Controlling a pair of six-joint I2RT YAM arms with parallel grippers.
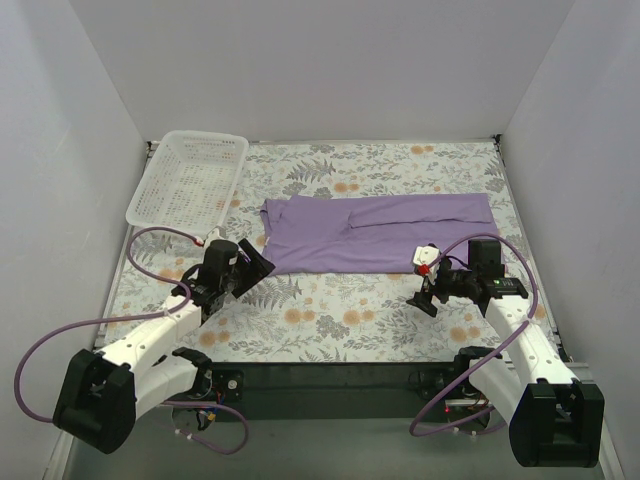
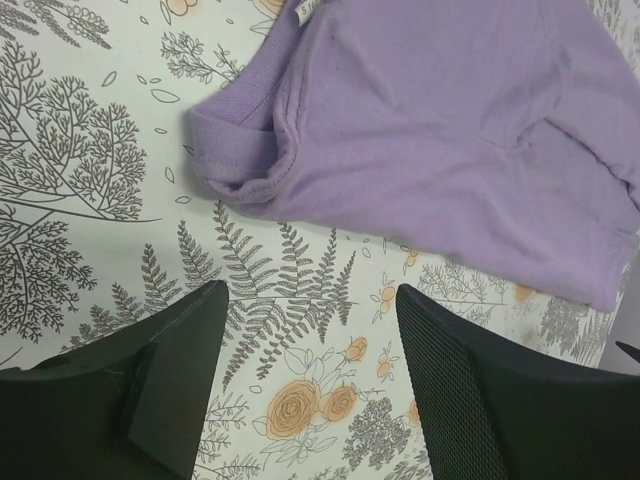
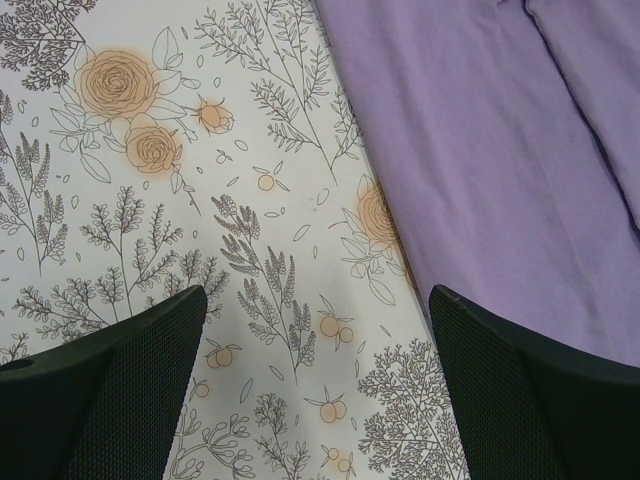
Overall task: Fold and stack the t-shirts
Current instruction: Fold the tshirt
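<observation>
The lavender-purple t-shirt (image 1: 380,232) lies folded into a long band across the middle of the flowered cloth. Its collar end with a small white label shows in the left wrist view (image 2: 450,140); its hem side shows in the right wrist view (image 3: 500,150). My left gripper (image 1: 255,267) is open and empty, just off the shirt's near left corner; in its own view (image 2: 310,340) only the cloth lies between the jaws. My right gripper (image 1: 428,290) is open and empty, just near of the shirt's near right edge, also over bare cloth (image 3: 315,350).
A white mesh basket (image 1: 190,178) stands tilted at the far left corner. The flowered cloth (image 1: 330,310) covers the table. White walls close in the left, far and right sides. Purple cables loop beside both arm bases.
</observation>
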